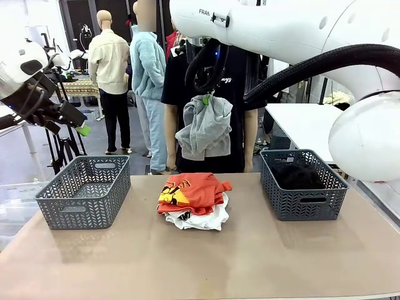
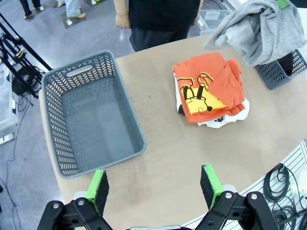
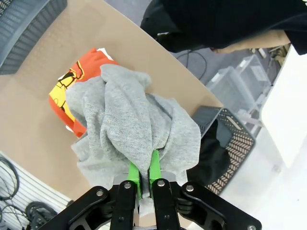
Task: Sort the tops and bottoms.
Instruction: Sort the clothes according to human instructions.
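Reads plain mid-grey, no print: grey T-shirt (image 1: 205,128). Shows orange-red w/ yellow + blk cartoon print: top T-shirt (image 1: 190,189) of pile. White w/ bits of blk under it: white T-shirts (image 1: 203,220). Dk grey, herringbone lattice: left basket (image 1: 84,194) & right basket (image 1: 304,199). Plain blk in the right one: garment (image 1: 297,177). Tan, matt: table (image 1: 219,262). Blk w/ bright green pads (image 2: 98,189): left gripper (image 2: 153,184), right gripper (image 3: 144,171). White: arm (image 1: 281,28); blk: hose (image 1: 325,62). Blk w/ white lettering: person's T-shirt (image 1: 234,81).
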### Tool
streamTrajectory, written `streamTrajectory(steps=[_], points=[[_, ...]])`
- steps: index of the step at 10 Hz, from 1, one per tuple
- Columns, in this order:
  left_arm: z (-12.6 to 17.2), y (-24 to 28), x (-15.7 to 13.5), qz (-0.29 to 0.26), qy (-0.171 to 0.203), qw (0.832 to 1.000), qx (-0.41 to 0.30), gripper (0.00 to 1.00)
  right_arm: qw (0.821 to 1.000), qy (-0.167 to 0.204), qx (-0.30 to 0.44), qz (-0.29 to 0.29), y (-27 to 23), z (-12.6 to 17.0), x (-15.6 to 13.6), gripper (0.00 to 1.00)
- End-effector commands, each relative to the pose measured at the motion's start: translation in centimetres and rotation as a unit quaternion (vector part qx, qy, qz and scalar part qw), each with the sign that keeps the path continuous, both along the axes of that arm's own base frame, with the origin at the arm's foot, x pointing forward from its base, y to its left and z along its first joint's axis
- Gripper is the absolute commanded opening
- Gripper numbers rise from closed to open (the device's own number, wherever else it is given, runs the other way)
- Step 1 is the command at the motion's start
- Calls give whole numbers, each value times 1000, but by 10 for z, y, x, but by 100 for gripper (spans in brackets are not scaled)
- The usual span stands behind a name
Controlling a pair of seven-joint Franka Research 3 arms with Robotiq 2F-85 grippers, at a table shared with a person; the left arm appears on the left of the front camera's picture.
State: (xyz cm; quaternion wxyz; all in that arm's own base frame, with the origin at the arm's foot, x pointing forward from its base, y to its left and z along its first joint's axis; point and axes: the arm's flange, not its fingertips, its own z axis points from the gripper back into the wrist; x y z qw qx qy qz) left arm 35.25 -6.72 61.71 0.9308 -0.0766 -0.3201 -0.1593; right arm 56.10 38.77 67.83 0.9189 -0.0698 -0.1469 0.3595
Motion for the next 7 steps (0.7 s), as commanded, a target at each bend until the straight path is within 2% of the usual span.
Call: streamTrajectory(steps=[1,7], points=[[-2,2,-2,1,1,1000,-3,100,1000,0,-1,-6,-2,2,-4,0],[-2,2,-2,1,1,1000,-3,100,1000,0,-1,-6,-2,2,-4,0]])
